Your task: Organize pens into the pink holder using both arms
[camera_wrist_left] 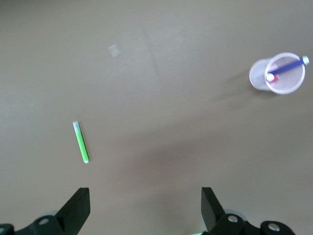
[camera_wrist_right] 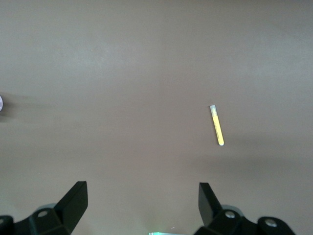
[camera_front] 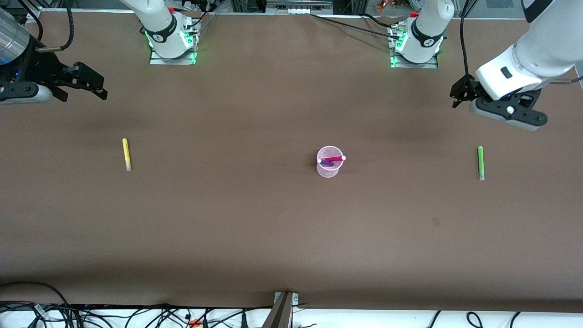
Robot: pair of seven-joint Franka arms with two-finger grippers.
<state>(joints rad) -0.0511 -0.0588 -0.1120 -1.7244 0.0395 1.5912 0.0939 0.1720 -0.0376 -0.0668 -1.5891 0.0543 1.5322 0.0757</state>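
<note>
Pink and translucent, the holder (camera_front: 329, 161) is seen upright near the middle of the brown worktop (camera_front: 255, 218), with the magenta pen (camera_front: 336, 158) and the dark purple pen (camera_front: 325, 162) leaning inside it. The yellow pen (camera_front: 126, 154) is laid flat toward the right arm's end and the green pen (camera_front: 480, 162) toward the left arm's end, both well apart from the holder. The left pincer (camera_front: 459, 93) and right pincer (camera_front: 96, 87) are each held above the worktop with fingers spread and nothing gripped.
</note>
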